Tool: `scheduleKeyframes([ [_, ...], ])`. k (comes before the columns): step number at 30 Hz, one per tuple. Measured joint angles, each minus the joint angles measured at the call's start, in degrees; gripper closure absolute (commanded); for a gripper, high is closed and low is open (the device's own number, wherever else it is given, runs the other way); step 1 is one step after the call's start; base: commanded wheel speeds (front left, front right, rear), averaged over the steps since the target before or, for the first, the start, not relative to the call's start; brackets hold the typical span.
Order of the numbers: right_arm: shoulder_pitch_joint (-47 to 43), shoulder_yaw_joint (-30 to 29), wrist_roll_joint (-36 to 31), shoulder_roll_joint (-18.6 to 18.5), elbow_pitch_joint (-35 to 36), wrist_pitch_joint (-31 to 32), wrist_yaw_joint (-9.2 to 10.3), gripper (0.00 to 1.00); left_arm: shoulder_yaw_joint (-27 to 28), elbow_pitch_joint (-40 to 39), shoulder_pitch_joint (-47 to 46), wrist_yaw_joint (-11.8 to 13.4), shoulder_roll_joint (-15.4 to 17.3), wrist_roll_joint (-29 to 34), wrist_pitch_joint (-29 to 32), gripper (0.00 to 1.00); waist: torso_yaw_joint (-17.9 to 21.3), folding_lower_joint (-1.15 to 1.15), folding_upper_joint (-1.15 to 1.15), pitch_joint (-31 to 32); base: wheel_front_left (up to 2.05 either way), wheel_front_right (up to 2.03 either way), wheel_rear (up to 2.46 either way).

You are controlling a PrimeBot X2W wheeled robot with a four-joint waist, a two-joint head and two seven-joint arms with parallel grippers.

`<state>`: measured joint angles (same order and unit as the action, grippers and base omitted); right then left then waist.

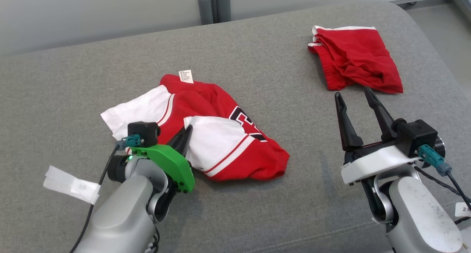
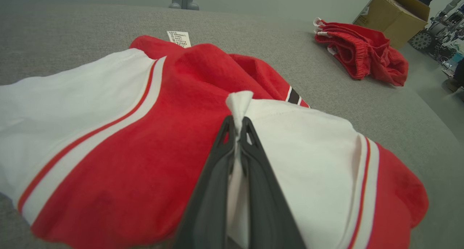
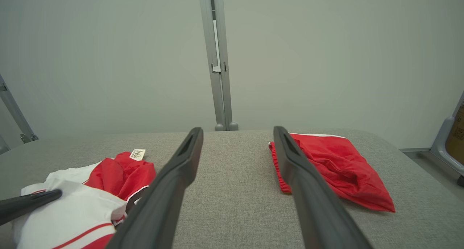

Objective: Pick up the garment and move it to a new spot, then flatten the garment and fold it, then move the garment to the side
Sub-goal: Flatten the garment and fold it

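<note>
As the left hand [image 1: 187, 131] clamped the jersey [image 1: 206, 98] by a white fold and the right hand [image 1: 351, 92] gaped empty, pickup was underway; lifting seemed next.

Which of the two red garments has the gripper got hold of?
The red-and-white jersey, crumpled in the middle: the left gripper pinches its white fabric. The all-red folded garment lies untouched at the far right.
</note>
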<state>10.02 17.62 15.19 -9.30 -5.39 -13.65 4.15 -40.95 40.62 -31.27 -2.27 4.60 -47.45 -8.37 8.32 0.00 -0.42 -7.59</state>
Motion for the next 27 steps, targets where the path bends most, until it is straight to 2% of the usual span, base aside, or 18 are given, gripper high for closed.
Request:
scheduleKeyframes([
  [8,-0.10,-1.15,0.01,-0.23,-0.40,-0.01,0.51,0.00,1.09,-4.65,-4.05,-0.63,0.48,2.41,-4.89,1.00,-1.52,0.00,0.00,1.09,0.00,0.00,0.00],
  [12,-0.47,-1.86,0.08,-0.27,-0.54,-0.13,0.52,0.00,3.89,-9.05,-5.98,-0.63,3.52,3.91,-6.06,1.00,-2.82,0.00,0.00,1.79,0.00,0.00,0.00],
  [17,-1.51,-2.00,0.36,-0.19,-0.82,-0.20,0.56,0.00,9.10,-16.05,-7.67,1.37,8.70,5.82,-6.38,1.00,-4.59,0.00,0.00,2.87,0.00,0.00,0.00],
  [21,-2.72,-2.05,0.94,-0.15,-0.94,-0.21,0.56,0.00,13.51,-20.50,-6.71,4.69,12.37,6.04,-6.38,1.00,-6.09,0.00,0.00,3.64,0.00,0.00,0.00],
  [24,-3.54,-1.87,1.04,-0.12,-1.04,-0.21,0.56,0.00,17.78,-23.27,-2.94,7.28,14.78,6.01,-6.38,1.00,-7.20,0.00,0.00,4.06,0.00,0.00,0.00],
  [27,-3.59,-1.36,1.09,-0.01,-1.46,-0.21,0.51,0.00,21.17,-24.95,2.11,7.92,16.51,5.84,-6.37,1.00,-8.21,0.00,0.00,4.34,0.00,0.00,0.00],
])
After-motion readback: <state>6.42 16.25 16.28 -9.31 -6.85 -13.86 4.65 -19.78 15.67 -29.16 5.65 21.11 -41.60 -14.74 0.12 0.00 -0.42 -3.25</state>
